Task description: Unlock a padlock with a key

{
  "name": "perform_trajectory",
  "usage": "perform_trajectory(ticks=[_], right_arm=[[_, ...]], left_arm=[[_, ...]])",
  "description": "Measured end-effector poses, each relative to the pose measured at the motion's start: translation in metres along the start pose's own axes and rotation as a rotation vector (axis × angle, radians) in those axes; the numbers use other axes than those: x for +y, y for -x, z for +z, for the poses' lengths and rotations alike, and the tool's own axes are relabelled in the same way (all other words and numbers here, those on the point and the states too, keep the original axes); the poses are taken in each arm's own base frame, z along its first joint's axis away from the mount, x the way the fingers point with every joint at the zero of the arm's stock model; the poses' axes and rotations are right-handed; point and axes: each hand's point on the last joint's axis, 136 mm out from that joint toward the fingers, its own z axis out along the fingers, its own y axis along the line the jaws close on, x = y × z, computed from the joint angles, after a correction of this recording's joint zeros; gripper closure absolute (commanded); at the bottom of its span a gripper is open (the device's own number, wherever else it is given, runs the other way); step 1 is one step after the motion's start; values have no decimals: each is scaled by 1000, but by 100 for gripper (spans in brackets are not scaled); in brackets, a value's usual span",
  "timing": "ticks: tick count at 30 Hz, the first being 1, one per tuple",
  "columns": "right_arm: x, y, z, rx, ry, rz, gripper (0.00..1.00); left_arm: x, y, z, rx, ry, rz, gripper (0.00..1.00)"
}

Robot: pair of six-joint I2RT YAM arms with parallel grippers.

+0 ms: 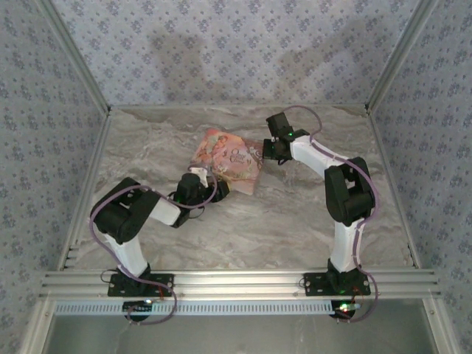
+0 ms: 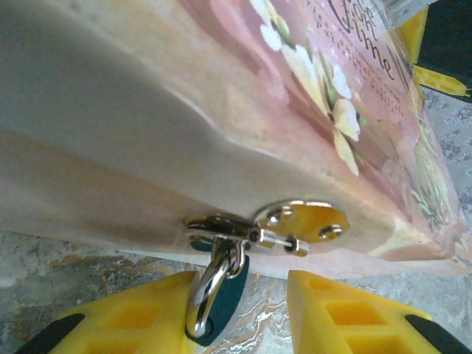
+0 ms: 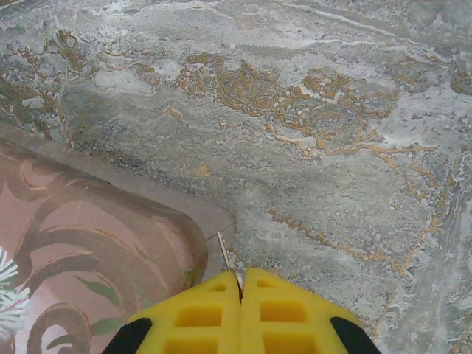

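A pink flowered diary box [image 1: 228, 156] lies mid-table. On its edge, a gold hasp [image 2: 302, 221] carries a small padlock [image 2: 221, 291] with a silver shackle and a dark teal body. My left gripper [image 2: 236, 299] is open around the padlock. The left yellow finger [image 2: 133, 317] touches it and the right finger [image 2: 346, 310] stands apart from it. My right gripper [image 3: 241, 276] is at the box's far right corner [image 1: 267, 151], shut on a thin silver key [image 3: 225, 253]. The key's blade pokes forward beside the pink box [image 3: 88, 258].
The marble-patterned tabletop [image 3: 332, 147] extends to the right of the box. Wallpapered walls with metal frame rails [image 1: 236, 280] enclose the table on three sides.
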Motion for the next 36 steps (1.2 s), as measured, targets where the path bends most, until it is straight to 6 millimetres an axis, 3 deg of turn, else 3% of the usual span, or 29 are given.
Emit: perform_trajectory(ticks=[3,7,13,19,36], right_arm=[[0,0,0,-2,1,-1,100],[0,-1,0,-4,2,-1,100],[0,-7,0,5,7,-4,100],[2,-9,-1,7,10,-8,100],[6,-12,-2,8,15,-18,100]], left_arm=[[2,-1,1,7,1,-8,74],[5,0,0,8,5,-16,75],[7,2,-1,0,13,-26,59],[13,1,-6,-16,34,-30,58],[8,8,-8,-50,17,-19,82]])
